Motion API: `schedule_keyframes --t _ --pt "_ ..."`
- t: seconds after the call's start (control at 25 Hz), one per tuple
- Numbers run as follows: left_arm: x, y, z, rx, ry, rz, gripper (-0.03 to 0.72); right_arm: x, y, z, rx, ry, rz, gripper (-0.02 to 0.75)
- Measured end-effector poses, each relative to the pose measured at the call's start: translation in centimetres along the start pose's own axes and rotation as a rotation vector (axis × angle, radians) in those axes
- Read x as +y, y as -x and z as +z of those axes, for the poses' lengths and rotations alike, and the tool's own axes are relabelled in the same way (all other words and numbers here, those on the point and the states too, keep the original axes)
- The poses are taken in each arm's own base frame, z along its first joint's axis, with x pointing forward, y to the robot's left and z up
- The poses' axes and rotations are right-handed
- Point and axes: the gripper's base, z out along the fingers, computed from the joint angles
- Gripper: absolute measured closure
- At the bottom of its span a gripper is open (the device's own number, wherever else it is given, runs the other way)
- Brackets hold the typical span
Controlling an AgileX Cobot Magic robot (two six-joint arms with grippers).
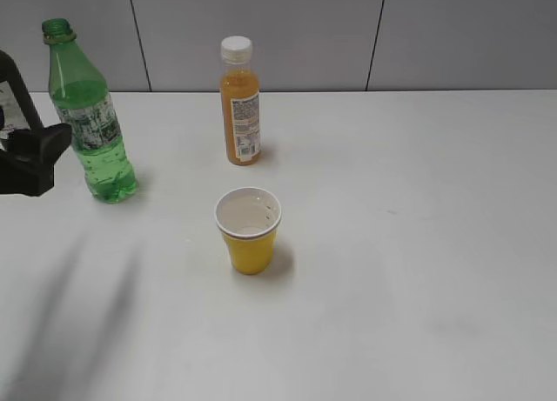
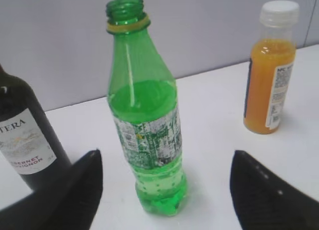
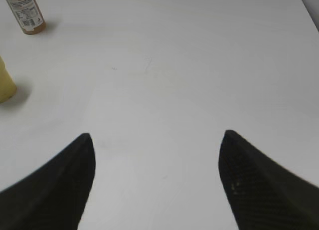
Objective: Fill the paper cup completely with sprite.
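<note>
The yellow paper cup (image 1: 249,230) stands upright in the middle of the white table; clear sprite stands inside it. Its edge shows at the left of the right wrist view (image 3: 6,83). The green sprite bottle (image 1: 89,114), uncapped and about half full, stands at the back left. In the left wrist view the sprite bottle (image 2: 145,115) stands just beyond and between the fingers of my open left gripper (image 2: 164,162), untouched. In the exterior view the left gripper (image 1: 35,157) is just left of the bottle. My right gripper (image 3: 155,140) is open and empty over bare table, out of the exterior view.
An orange juice bottle (image 1: 240,101) with a white cap stands at the back centre, behind the cup; it also shows in the left wrist view (image 2: 271,70) and the right wrist view (image 3: 25,10). A dark glass wine bottle (image 2: 25,135) stands left of the sprite bottle.
</note>
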Motion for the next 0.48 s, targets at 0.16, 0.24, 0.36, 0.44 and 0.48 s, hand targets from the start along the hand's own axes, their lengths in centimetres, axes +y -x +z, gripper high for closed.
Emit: schedule_keyframes --t 0.16,0.24,0.36,0.44,0.48 --pt "-0.1 1.3 -0.4 0.102 -0.061 0.002 0.085 0.0 0.0 0.0 0.000 0.000 0.000 0.144" --pt "0.2 2.2 -0.8 0.144 -0.079 -0.005 0.090 0.0 0.0 0.0 0.000 0.000 0.000 0.144" --pt "1.2 3.8 -1.6 0.199 -0.092 0.000 0.097 0.0 0.0 0.0 0.000 0.000 0.000 0.144" --pt "1.9 4.9 -2.5 0.244 -0.096 0.015 0.099 0.0 0.0 0.0 0.000 0.000 0.000 0.144" --pt "2.3 5.6 -2.8 0.257 -0.094 0.026 0.099 0.0 0.0 0.0 0.000 0.000 0.000 0.144"
